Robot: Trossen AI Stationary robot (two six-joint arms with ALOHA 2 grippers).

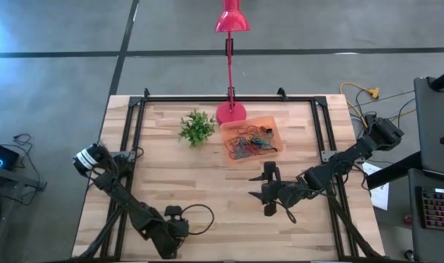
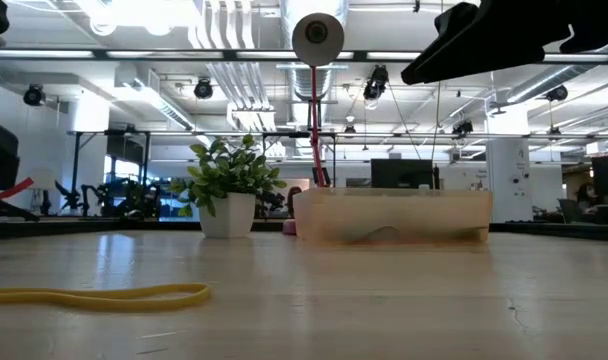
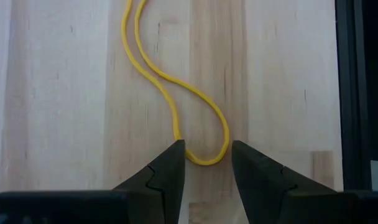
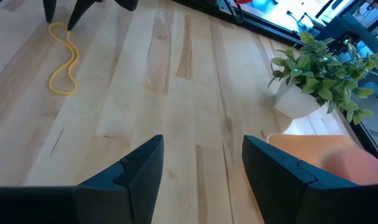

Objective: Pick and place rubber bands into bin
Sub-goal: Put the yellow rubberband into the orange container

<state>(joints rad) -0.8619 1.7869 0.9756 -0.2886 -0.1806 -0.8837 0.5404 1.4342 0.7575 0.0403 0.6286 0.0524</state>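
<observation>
light: bright, even overhead | glare: ceiling lights [image 2: 134,10] blown out | blur: bin [image 2: 389,215] soft

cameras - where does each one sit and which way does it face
High: overhead, straight down on the table, both arms showing.
Low: tabletop height, facing the bin and plant; an arm overhead.
Left wrist: over the yellow rubber band, open left end effector straddling its end.
Right wrist: facing plant and bin, open right end effector in front.
Shared: the yellow band shows in low and both wrist views.
</observation>
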